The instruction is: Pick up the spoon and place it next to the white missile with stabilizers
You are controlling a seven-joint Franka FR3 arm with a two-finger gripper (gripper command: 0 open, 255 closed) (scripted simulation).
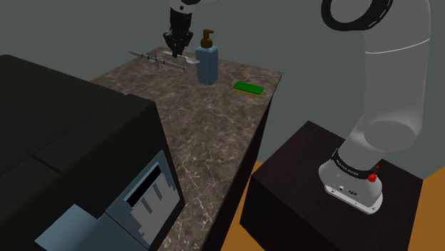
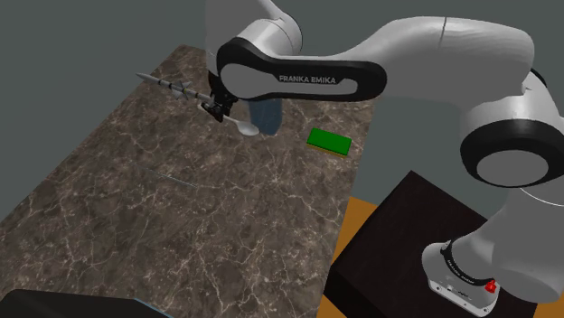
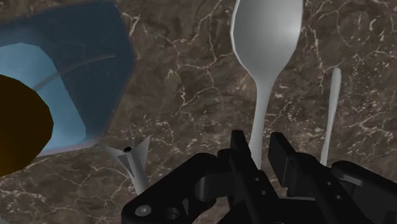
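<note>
Marbled brown countertop (image 1: 214, 142), dim light. Gripper (image 3: 257, 140) is clamped on the spoon (image 3: 267, 38): two black fingers pinch the thin handle, and the bowl projects ahead of the tips. Because the grip sits back on the handle, the bowl hangs free and would meet the surface first.

Second exterior view: the arm is bent over the far part of the counter, with the spoon bowl dipping below the claw toward the stone. I cannot tell whether it touches or clears.

White missile (image 1: 151, 57) lies flat on its side near the far edge. In the wrist view its finned tail sits just beside the gripper body, on the bottle's side. So the spoon is near the missile, carried and not set down.

Blue soap bottle (image 1: 207, 65) with a brown pump stands upright just beside the gripper. Judgement: it crowds the approach, and a wide swing risks knocking it. Green flat pad (image 1: 248, 88) is well apart. Large black appliance (image 1: 71, 157) fills the shoulder view's left, out of the way.

Stage, as I judge it: pick done, placement pending. The next move calls for lowering the spoon onto bare stone beside the missile, then releasing. The slender handle could pivot in the pinch if the bowl lands first
</note>
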